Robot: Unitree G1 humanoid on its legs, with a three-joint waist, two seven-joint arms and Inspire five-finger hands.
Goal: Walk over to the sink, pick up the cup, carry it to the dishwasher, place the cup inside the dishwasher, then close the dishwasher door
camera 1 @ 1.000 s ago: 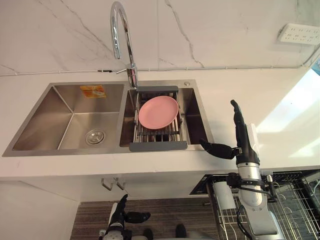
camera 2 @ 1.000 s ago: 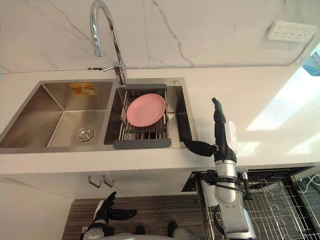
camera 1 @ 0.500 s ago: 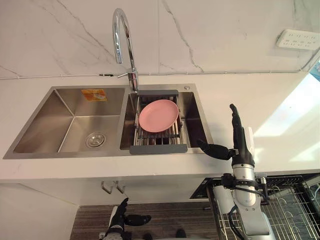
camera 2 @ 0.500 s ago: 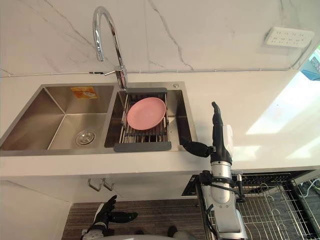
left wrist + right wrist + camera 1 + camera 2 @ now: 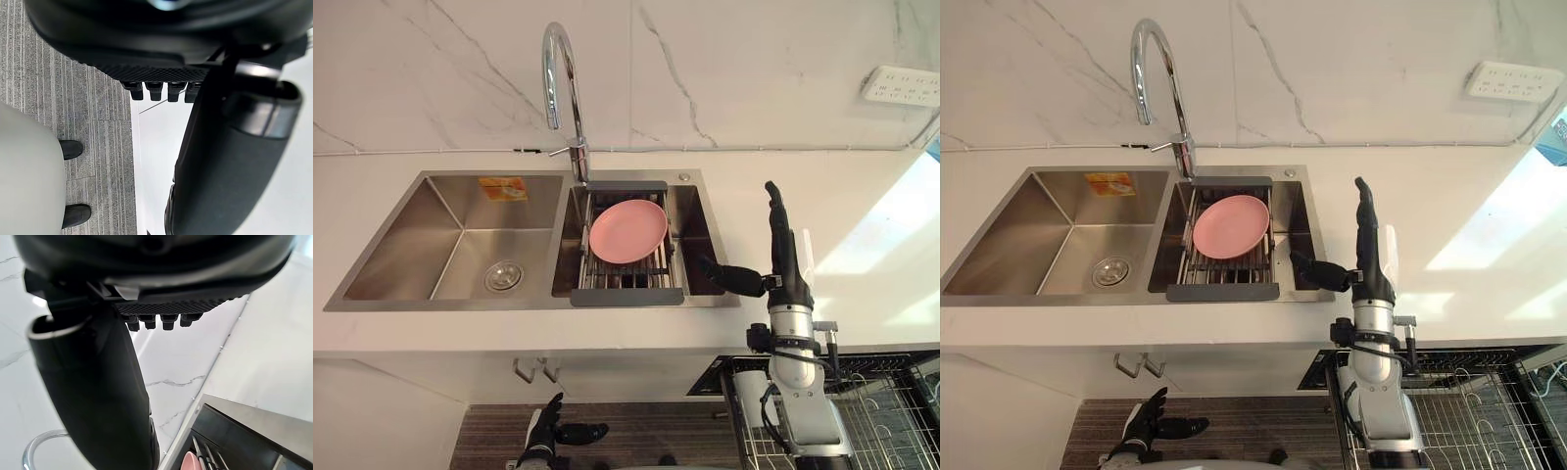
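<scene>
Your right hand [image 5: 786, 276] is up over the counter [image 5: 734, 171], fingers straight and close together, thumb held wide apart from them and aimed at the sink [image 5: 460, 211]. Nothing is in its grasp. Your left hand [image 5: 546, 433] hangs low near the floor, fingers relaxed and apart, holding nothing.

Now the cup [image 5: 807, 257]: I can't make it out. On the outer side of your right fingers, the side away from the thumb, the pale shape is just the hand's own white shell. On the thumb side, well apart from it, a pink plate [image 5: 627, 231] lies on the drain rack [image 5: 626, 295] across the near basin. Leave that alone.

As it stands, no cup is behind the backs of your fingers or in the gap between thumb and fingers, so you'd likely have to bring the hand left to the sink before closing.

Handling, as I judge it: I can't see the cup's wall or what it's made of, so treat it as smooth and ready to slip or tip at a nudge. Take it round the middle of the wall, thumb on one side and fingers opposite, with a gentle squeeze. The dishwasher rack [image 5: 891, 401] is open below your wrist.
</scene>
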